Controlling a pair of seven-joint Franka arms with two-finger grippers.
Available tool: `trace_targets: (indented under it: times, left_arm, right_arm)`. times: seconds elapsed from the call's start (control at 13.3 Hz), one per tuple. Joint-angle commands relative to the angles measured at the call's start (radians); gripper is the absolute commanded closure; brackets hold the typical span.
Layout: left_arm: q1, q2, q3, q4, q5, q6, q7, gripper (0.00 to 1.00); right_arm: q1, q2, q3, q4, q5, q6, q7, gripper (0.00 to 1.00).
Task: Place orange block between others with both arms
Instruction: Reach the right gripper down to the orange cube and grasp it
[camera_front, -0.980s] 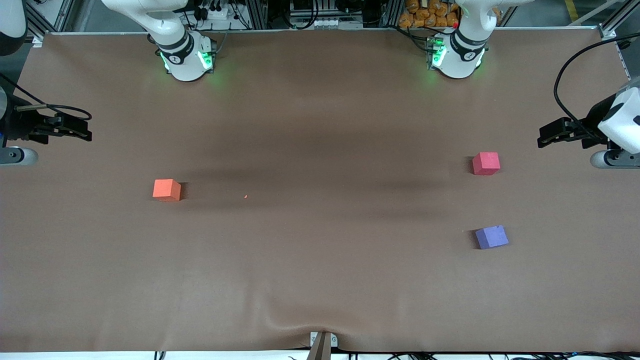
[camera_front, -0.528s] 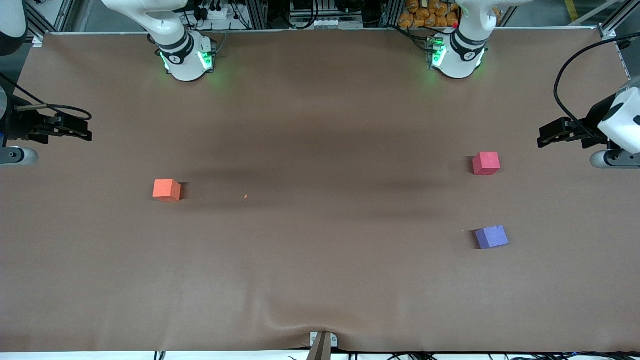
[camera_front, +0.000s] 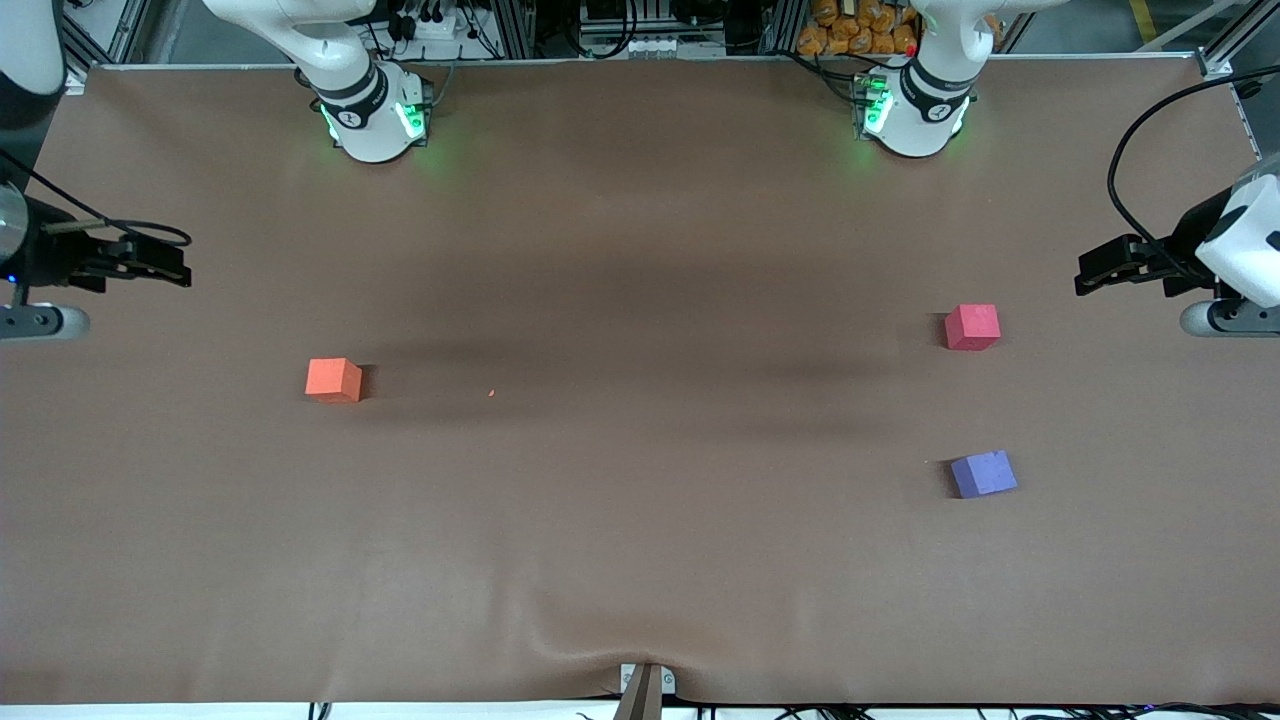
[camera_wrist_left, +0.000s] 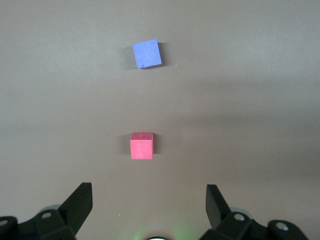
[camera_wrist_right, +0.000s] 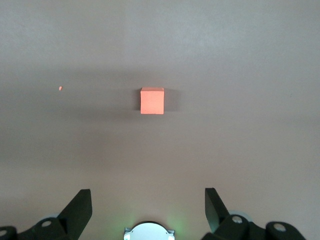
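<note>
Small matte orange foam-like cube (camera_front: 333, 380): on brown table cover (camera_front: 640, 560), below and ahead of wide-open, empty right gripper (camera_wrist_right: 148, 210); likely light, soft, unslippery; grip opposite flat sides; left gripper (camera_wrist_left: 149, 210) wide, empty, waiting.

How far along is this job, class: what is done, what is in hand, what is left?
Done: nothing yet. The orange block sits alone toward the right arm's end of the table, apart from the red cube and purple cube. In hand: nothing; the right gripper and left gripper are open and empty. Left: pick up, carry across, set in the gap between the cubes.
</note>
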Motion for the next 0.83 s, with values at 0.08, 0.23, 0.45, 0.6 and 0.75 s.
trace_targets:
  times: [0.08, 0.23, 0.45, 0.6, 0.75]
  left_arm:
    - [0.010, -0.005, -0.007, 0.006, -0.009, -0.016, 0.005, 0.00]
    - [0.011, -0.005, -0.007, 0.006, -0.009, -0.016, 0.007, 0.00]
    - [0.011, -0.005, -0.007, 0.005, -0.009, -0.016, 0.007, 0.00]
    - [0.011, -0.005, -0.007, 0.005, -0.009, -0.016, 0.007, 0.00]
    - [0.011, -0.005, -0.007, 0.005, -0.009, -0.016, 0.007, 0.00]
  right_arm:
    - [0.001, 0.125, -0.001, 0.006, -0.013, 0.031, -0.004, 0.00]
    - [0.003, 0.205, -0.001, 0.004, -0.013, 0.079, -0.004, 0.00]
    - [0.001, 0.322, -0.001, 0.004, -0.008, 0.157, -0.004, 0.00]
    - [0.007, 0.398, 0.001, 0.004, -0.004, 0.192, -0.002, 0.00]
    - [0.019, 0.443, 0.001, -0.007, 0.022, 0.262, -0.004, 0.00]
